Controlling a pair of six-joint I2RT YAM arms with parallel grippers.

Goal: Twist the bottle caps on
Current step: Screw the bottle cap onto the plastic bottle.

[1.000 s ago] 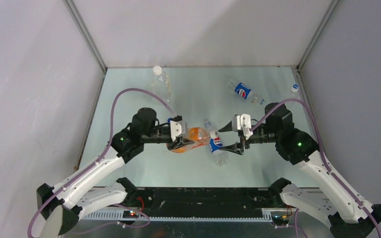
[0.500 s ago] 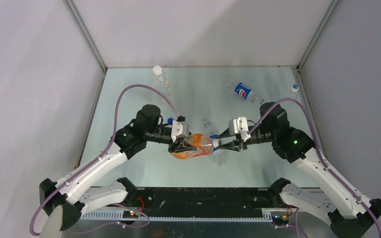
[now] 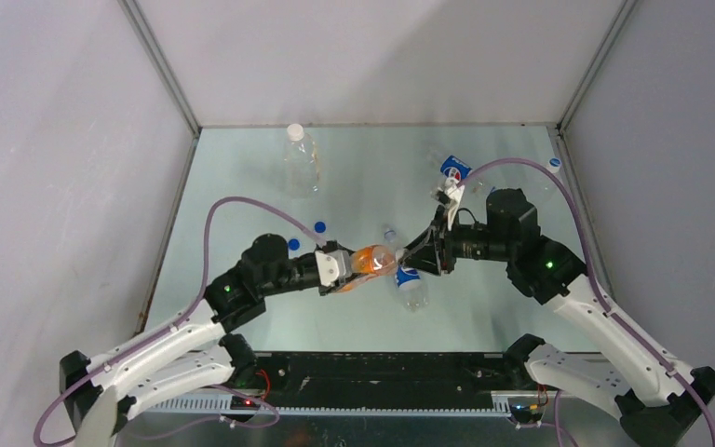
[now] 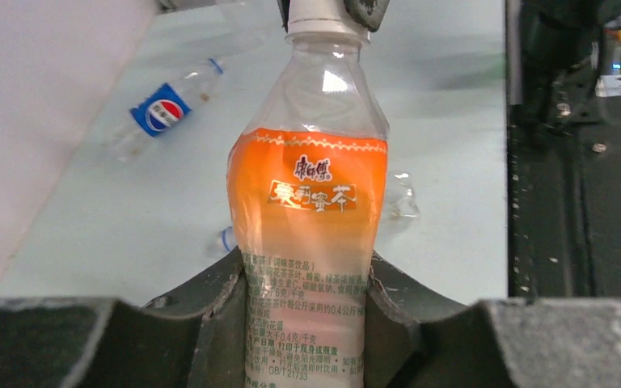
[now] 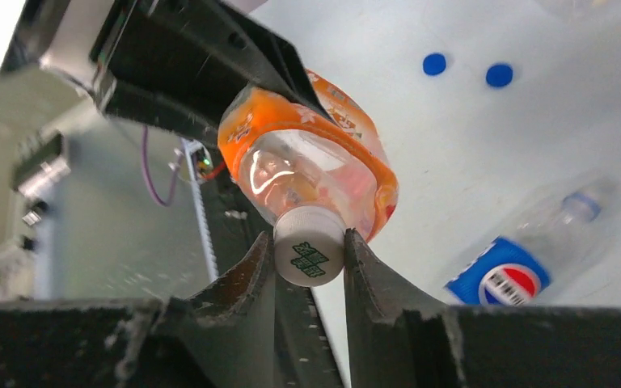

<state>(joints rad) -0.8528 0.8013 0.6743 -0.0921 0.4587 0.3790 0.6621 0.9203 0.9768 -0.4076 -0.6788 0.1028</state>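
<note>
My left end effector is clamped narrow around the lower body of the orange-labelled bottle, neck pointing right. My right end effector meets it head-on from the right, both fingers pinched against the white cap sitting on the mouth. The bottle's long axis looks in line with my right wrist, so I judge a wrist roll should thread it.

Bottle held over the desk
The left pincer grips the middle bottle from the left; the right pincer pinches its top cap from the right. A low bottle lies on the desk just below. One loose cap and a second loose cap lie left of the middle. A standing bottle is by the far left corner, a far bottle toward the far right corner.
</note>
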